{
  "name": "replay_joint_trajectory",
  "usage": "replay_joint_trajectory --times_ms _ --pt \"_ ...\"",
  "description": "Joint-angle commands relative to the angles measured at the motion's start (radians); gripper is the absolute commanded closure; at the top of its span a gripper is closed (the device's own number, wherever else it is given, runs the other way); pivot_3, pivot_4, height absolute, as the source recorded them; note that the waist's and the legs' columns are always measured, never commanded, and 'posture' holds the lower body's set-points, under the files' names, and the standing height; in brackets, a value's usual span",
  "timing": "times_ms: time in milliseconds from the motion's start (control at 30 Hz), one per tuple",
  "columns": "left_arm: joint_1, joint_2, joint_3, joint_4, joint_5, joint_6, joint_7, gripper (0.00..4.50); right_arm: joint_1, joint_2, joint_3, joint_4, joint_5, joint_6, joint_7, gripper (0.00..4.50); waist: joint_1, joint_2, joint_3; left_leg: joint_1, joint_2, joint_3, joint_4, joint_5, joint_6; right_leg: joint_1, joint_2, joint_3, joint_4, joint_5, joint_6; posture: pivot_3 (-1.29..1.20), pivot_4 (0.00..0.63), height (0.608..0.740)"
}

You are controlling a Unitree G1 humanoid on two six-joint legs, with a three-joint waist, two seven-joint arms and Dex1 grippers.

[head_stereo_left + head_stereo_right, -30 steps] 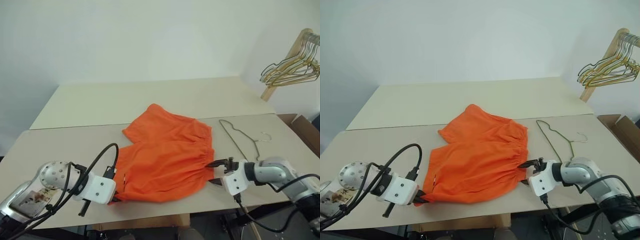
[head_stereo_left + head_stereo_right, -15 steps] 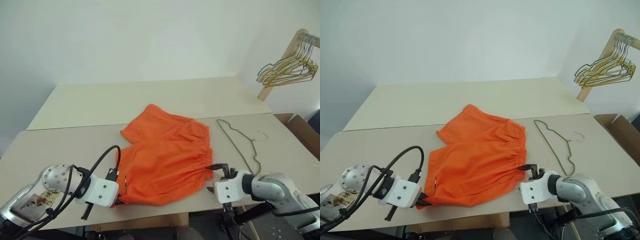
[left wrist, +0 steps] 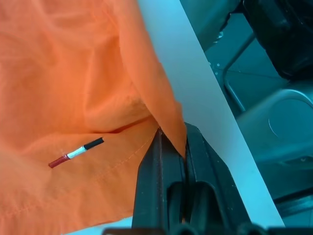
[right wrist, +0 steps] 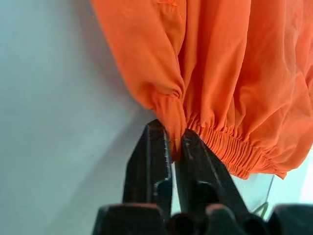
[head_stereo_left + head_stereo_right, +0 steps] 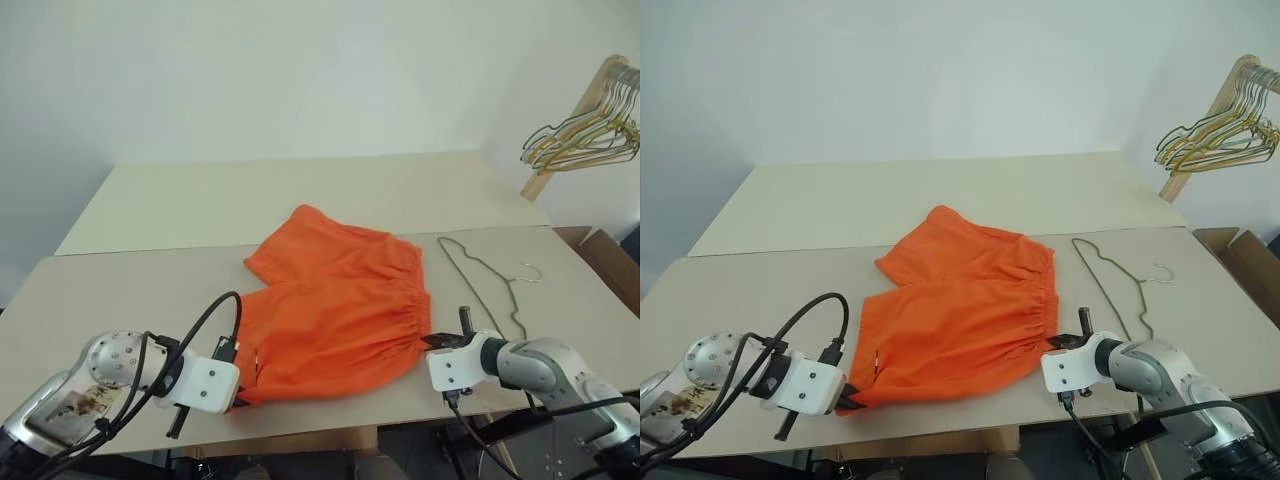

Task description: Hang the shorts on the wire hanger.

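We reach low over the table (image 5: 120, 290), left gripper (image 3: 172, 142) and right gripper (image 4: 169, 134) both clamped on the shorts (image 5: 335, 310).

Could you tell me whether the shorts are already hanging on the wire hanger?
No, the shorts lie flat on the table, and the wire hanger lies bare beside them.

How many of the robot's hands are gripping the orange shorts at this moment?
2. The left hand is shut on a leg-hem corner of the shorts at the table's near edge; the right hand is shut on the gathered waistband corner, near the wire hanger.
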Motion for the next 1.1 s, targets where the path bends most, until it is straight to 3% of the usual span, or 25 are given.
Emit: replay_joint_trajectory --times_ms 33,500,600,633,867,1000,1100 --pt "-0.024 -0.030 -0.020 0.012 0.010 -0.009 0.011 4.50 -0.041 -0.025 -0.024 0.049 -0.020 -0.058 -0.043 4.48 -0.001 0.000 0.002 0.000 0.000 0.000 0.000 0.000 0.000 0.000 0.000 0.000 0.000 0.000 0.000 -0.07 0.053 0.740" --pt "-0.038 -0.070 -0.046 -0.011 -0.028 0.018 -0.025 4.50 -0.121 -0.030 0.024 0.241 -0.127 -0.256 -0.201 4.48 -0.010 0.001 0.004 -0.004 0.000 0.000 0.000 0.000 0.000 -0.004 0.000 0.001 0.001 0.000 0.000 -0.09 0.044 0.740" --pt "-0.028 -0.055 -0.030 -0.031 -0.040 0.027 -0.029 3.91 -0.118 -0.031 0.022 0.244 -0.129 -0.267 -0.215 4.50 -0.011 0.001 0.003 -0.004 0.000 0.000 0.000 0.000 0.000 -0.004 0.000 0.001 0.001 0.000 0.000 -0.09 0.043 0.740" --pt "-0.024 -0.048 -0.021 -0.043 -0.048 0.034 -0.031 3.58 -0.116 -0.032 0.022 0.245 -0.131 -0.271 -0.219 3.86 -0.011 0.001 0.003 -0.004 0.000 0.000 0.000 0.000 0.000 -0.004 -0.001 0.001 0.001 0.000 0.000 -0.09 0.042 0.740" --pt "0.032 0.024 0.114 -0.141 -0.155 0.119 -0.040 1.34 -0.058 -0.063 -0.011 0.211 -0.090 -0.276 -0.211 1.50 -0.006 0.002 0.003 -0.004 0.000 0.000 0.000 0.000 0.000 -0.004 -0.001 0.001 0.001 0.000 0.000 -0.08 0.038 0.740" --pt "0.060 0.035 0.235 -0.140 -0.233 0.150 -0.034 0.08 0.073 -0.118 -0.102 0.123 0.056 -0.235 -0.138 0.22 0.008 0.001 0.003 -0.005 0.000 0.000 0.000 0.000 0.000 -0.004 -0.002 -0.001 0.000 0.000 0.000 -0.07 0.038 0.740" --pt "0.016 -0.001 0.318 -0.113 -0.330 0.214 0.007 0.00 0.215 -0.122 -0.224 0.004 0.269 -0.113 -0.055 0.04 0.023 0.000 0.004 -0.005 0.000 0.000 0.000 0.000 0.001 -0.004 -0.002 -0.001 0.000 0.000 0.000 -0.06 0.045 0.740"
